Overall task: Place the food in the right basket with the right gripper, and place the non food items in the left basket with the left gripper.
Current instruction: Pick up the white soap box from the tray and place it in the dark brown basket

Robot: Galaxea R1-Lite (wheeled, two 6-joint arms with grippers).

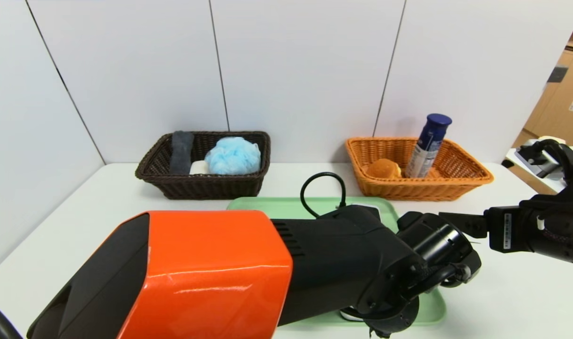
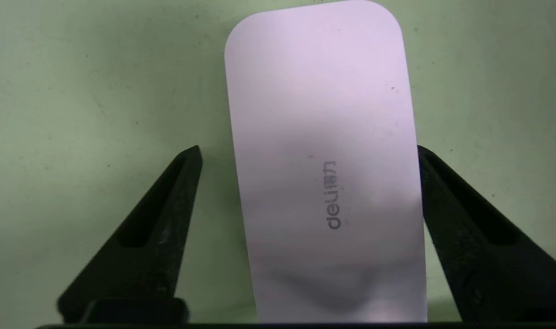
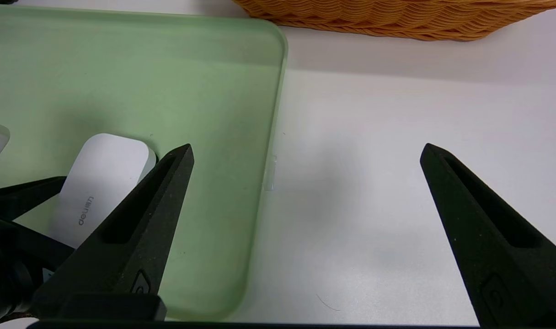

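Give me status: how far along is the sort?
Done: sponge and other non-food sit in the left basket; bun and a spray can sit in the right basket. In hand: left gripper, open, straddles the white Deli item on the tray. Left: grasp and basket it. Right gripper idles, open.

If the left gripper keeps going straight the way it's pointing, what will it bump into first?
Probably the white deli case lying on the green tray. The left gripper points down at it, open, one finger on each side. How far above it hangs is unclear.
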